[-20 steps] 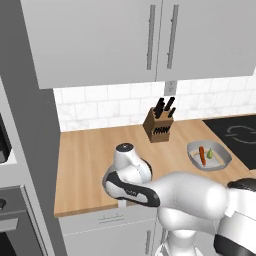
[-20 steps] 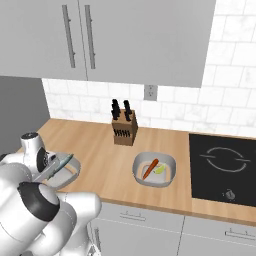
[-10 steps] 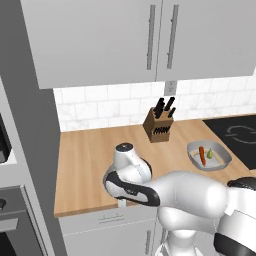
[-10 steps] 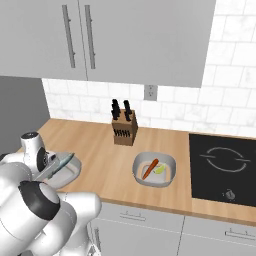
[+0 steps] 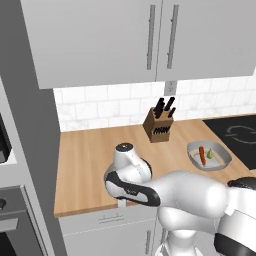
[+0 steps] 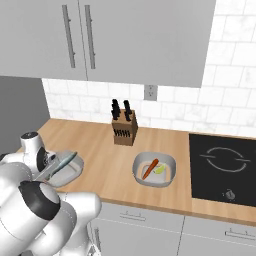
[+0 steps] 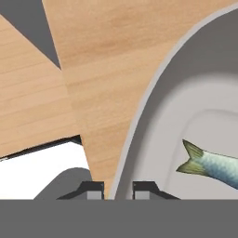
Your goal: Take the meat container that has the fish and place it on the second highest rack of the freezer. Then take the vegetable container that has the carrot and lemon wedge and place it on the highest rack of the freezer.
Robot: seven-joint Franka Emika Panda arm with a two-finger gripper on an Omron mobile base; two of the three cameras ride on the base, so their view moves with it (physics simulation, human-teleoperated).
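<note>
Wooden counter [image 6: 100,145] under grey wall cabinets, knife block [image 6: 124,131] at tiled backsplash.
Meat container [image 6: 64,171] near front left counter edge, fish [image 7: 211,166] lying inside. Claw [image 7: 117,189] pinching container rim, one fingertip [image 7: 93,189] outside, the other inside. Vegetable container [image 6: 154,170] with carrot [image 6: 149,168] well apart to the right, beside black cooktop [image 6: 225,167].

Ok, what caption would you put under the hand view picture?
Gripper fingertips straddle the meat container rim, the fish tail inside, on the wooden counter.
</note>
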